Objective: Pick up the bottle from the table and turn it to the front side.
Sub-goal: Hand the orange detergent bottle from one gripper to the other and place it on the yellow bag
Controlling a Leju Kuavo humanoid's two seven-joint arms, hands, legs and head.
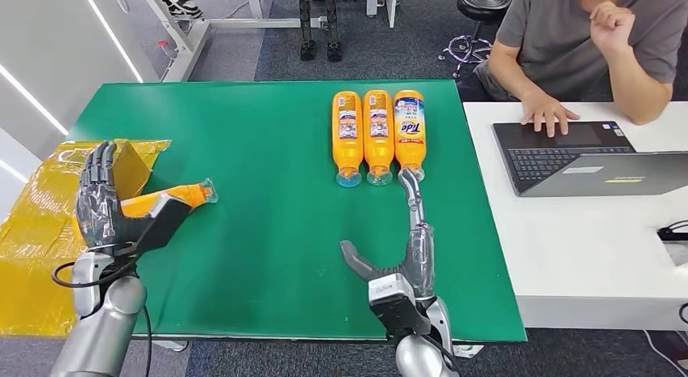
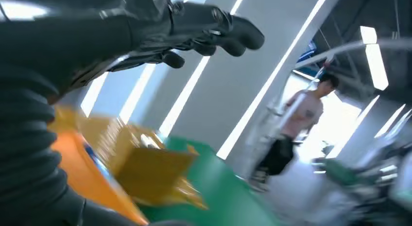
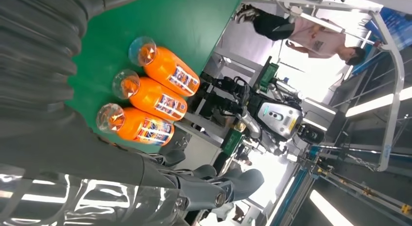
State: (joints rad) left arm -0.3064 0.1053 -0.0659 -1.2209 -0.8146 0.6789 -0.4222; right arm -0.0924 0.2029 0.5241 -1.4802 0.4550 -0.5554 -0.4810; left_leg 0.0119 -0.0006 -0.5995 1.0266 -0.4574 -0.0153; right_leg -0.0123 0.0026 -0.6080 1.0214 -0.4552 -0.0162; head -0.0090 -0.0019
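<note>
Right hand (image 1: 403, 259) open before three lying bottles (image 1: 378, 135); laptop (image 1: 584, 156) beside.

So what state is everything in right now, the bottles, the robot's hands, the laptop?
Left bottle: lying by the yellow packaging, not gripped by the open left hand, cap pointing right.
Three Tide bottles: lying side by side on the green table, caps toward the robot; only the right one shows its front label.
Right hand: holds nothing, fingers apart.
Laptop: lid open, a person's hand on it.
</note>
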